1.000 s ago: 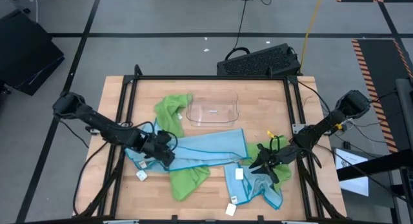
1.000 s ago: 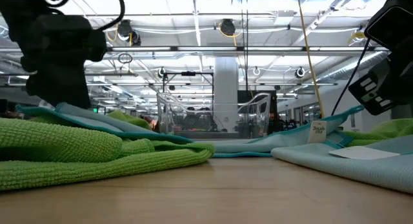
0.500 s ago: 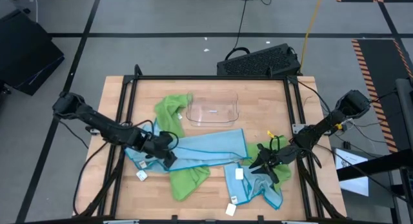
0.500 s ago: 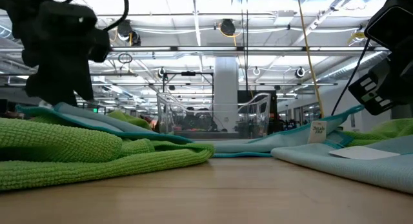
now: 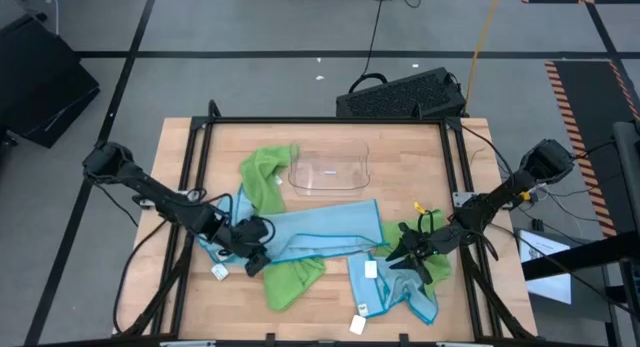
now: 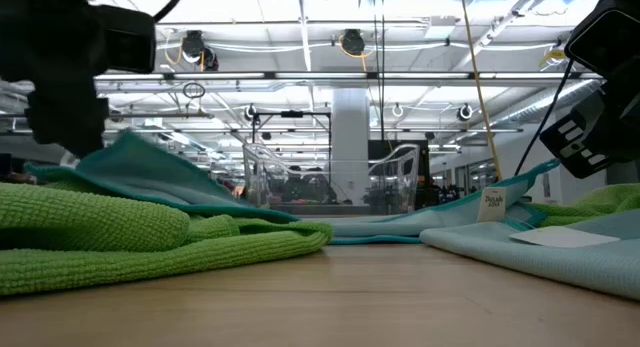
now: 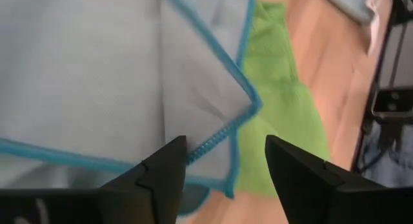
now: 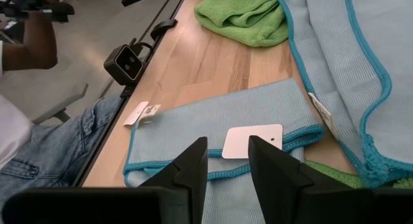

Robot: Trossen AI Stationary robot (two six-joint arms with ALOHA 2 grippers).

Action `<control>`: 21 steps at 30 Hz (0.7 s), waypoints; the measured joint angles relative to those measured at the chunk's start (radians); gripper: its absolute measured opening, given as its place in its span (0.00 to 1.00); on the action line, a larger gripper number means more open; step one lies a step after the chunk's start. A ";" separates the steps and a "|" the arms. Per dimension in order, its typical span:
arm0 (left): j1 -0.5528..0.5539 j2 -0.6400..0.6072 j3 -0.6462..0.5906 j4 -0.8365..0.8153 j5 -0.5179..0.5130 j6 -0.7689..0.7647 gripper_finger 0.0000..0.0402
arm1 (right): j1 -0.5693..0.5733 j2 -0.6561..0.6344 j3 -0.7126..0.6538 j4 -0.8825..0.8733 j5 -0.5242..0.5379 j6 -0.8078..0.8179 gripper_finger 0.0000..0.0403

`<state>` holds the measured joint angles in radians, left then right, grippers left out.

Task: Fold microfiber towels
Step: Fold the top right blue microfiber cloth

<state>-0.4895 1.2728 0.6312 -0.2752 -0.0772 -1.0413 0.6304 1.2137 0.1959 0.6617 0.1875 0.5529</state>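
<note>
- Reaching in from the tabletop's left edge, the left gripper [image 5: 256, 255] sits low over the near-left part of the tabletop [image 5: 320, 137], its fingers parted with a corner of the long blue towel [image 5: 325, 232] lying between them; I can't tell whether they actually pinch it.
- Across the middle of the tabletop that long blue towel is spread out, overlapping a green towel [image 5: 290, 279] toward the near edge.
- Another green towel [image 5: 268, 172] lies bunched toward the far-left, just beside the clear plastic tray [image 5: 330, 174].
- By the near-right corner, the right gripper [image 5: 408, 255] hovers with a narrow gap above a second blue towel [image 8: 213, 130], which carries a white tag [image 8: 253, 141].
</note>
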 joint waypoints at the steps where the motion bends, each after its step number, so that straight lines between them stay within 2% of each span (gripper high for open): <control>1: -0.013 0.000 0.000 0.000 0.000 0.000 0.51 | 0.000 0.000 0.000 0.000 0.000 0.000 0.27; 6: -0.089 0.000 0.000 0.000 0.002 0.003 0.49 | 0.000 0.000 0.000 0.000 0.000 0.000 0.27; 9: -0.120 0.000 0.000 0.015 -0.030 0.031 0.48 | 0.000 0.000 0.000 0.001 0.000 0.000 0.27; 16: -0.169 0.000 0.000 0.081 -0.235 0.169 0.48 | 0.000 0.000 0.000 0.033 0.029 0.000 0.27; 21: -0.221 0.031 0.000 0.134 -0.390 0.328 0.48 | 0.000 0.000 0.000 0.047 0.049 0.000 0.27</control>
<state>-0.7107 1.3040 0.6315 -0.1411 -0.4675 -0.7133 0.6300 1.2140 0.1959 0.7085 0.2363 0.5531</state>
